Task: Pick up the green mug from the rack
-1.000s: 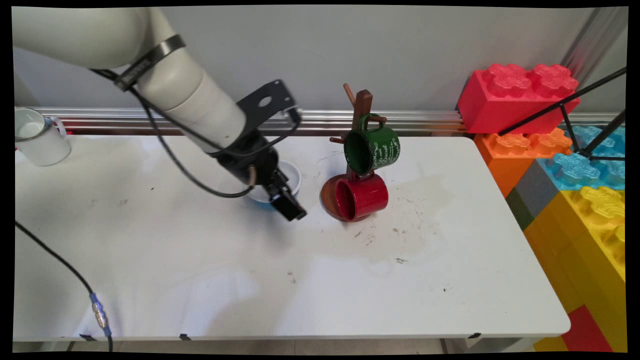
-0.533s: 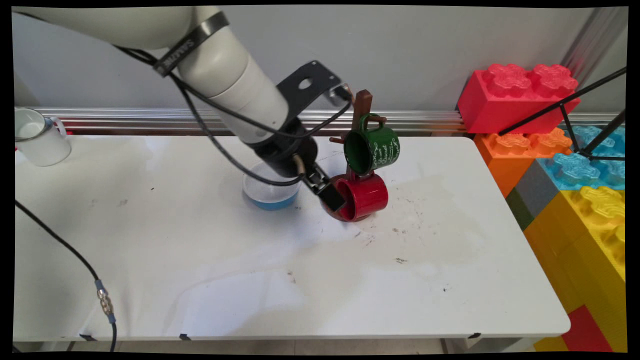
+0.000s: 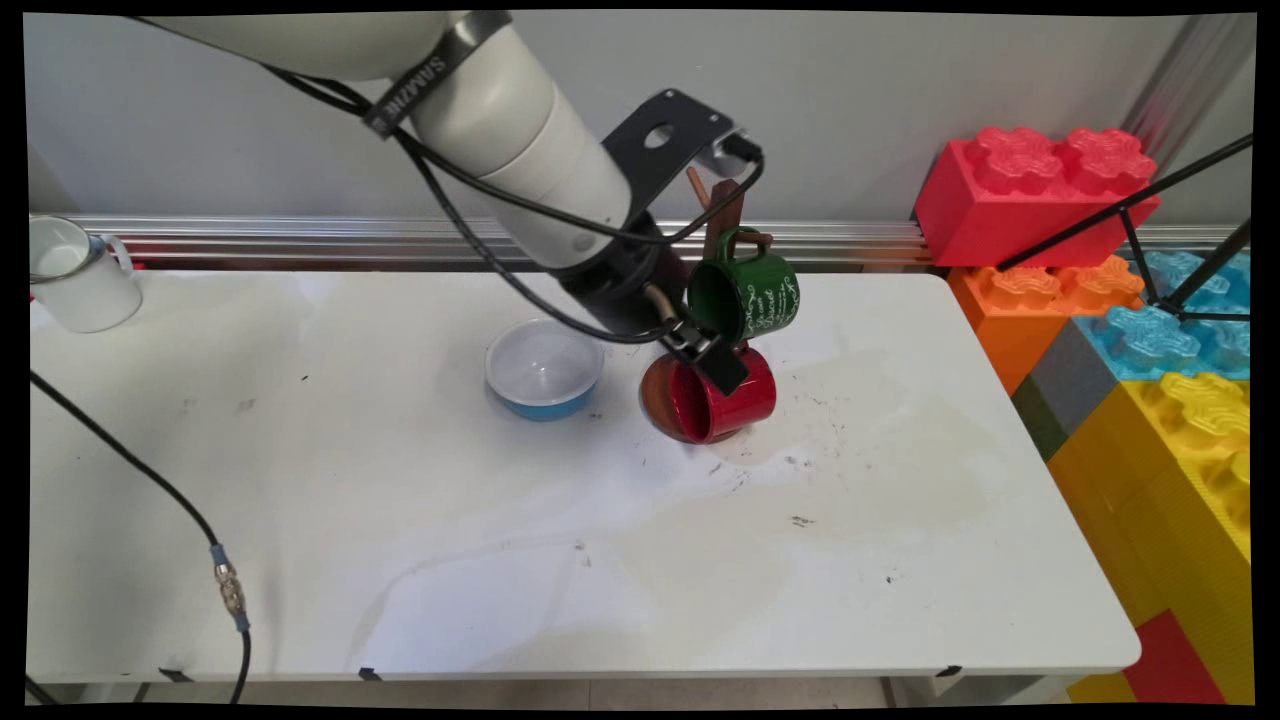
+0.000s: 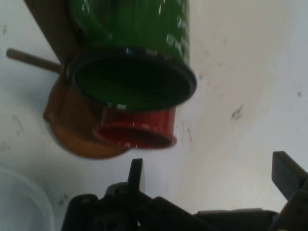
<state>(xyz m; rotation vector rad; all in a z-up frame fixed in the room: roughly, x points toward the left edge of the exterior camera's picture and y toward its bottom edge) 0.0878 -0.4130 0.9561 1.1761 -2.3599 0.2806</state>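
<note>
A brown wooden mug tree (image 3: 724, 215) stands at the table's far middle on a round base (image 3: 655, 395). A green mug (image 3: 745, 296) (image 4: 132, 72) hangs from a peg, and a red mug (image 3: 722, 393) (image 4: 137, 130) hangs lower, just over the base. My gripper (image 3: 715, 362) (image 4: 211, 175) hovers open well above the red mug's rim, in front of the green mug's mouth. In the hand view both mug mouths face me, the fingers (image 4: 136, 173) set wide apart with nothing between them.
A blue bowl (image 3: 544, 376) with a white inside sits left of the mug tree. A white mug (image 3: 75, 272) stands at the table's far left edge. Big toy bricks (image 3: 1120, 300) are stacked beyond the right end. A black cable (image 3: 150, 480) droops over the near left.
The arm has swung right, from above the blue bowl to the mug tree, and risen a little. The bowl is uncovered. The mugs have not moved.
</note>
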